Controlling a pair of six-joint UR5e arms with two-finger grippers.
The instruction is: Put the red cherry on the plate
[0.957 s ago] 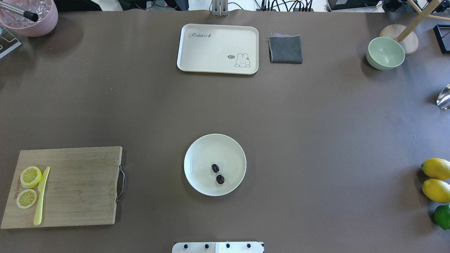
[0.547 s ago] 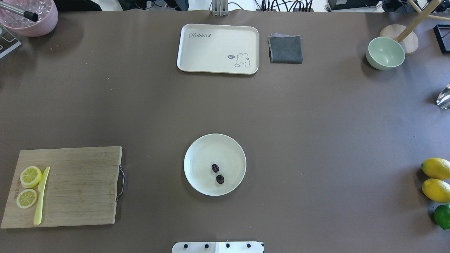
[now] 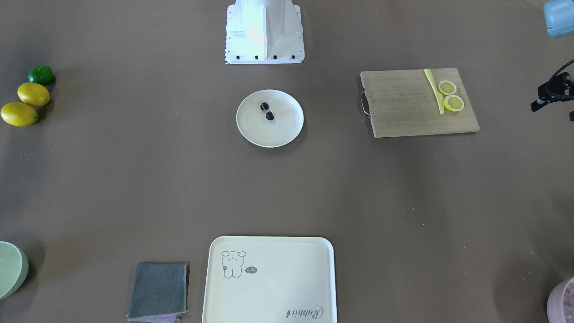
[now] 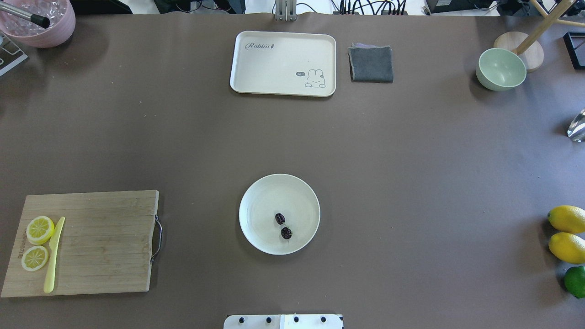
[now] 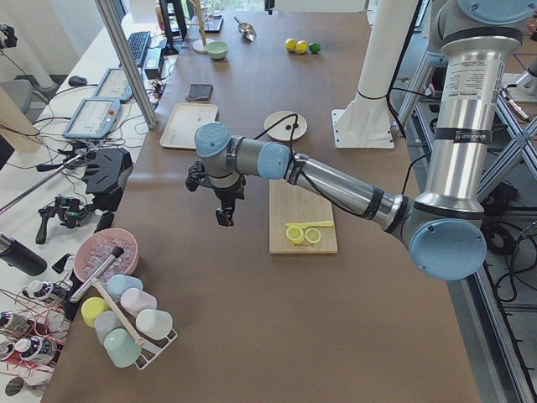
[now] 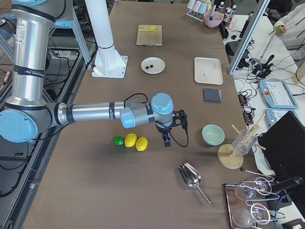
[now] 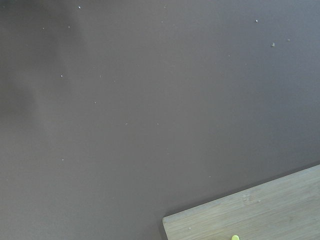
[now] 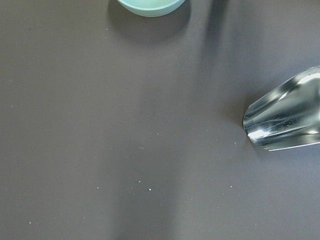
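Note:
The red cherry, two tiny dark fruits on a thin stem, lies inside the round cream plate, toward its near side; it also shows on the plate in the front-facing view as the cherry. My left gripper hangs over bare table beyond the cutting board's far end, well away from the plate. Only a part of it shows at the front-facing view's right edge, and it is open. My right gripper hangs near the lemons; it is open too.
A wooden cutting board carries two lemon slices and a yellow knife. A cream tray, grey cloth, green bowl, metal scoop, two lemons and a lime stand around the edges.

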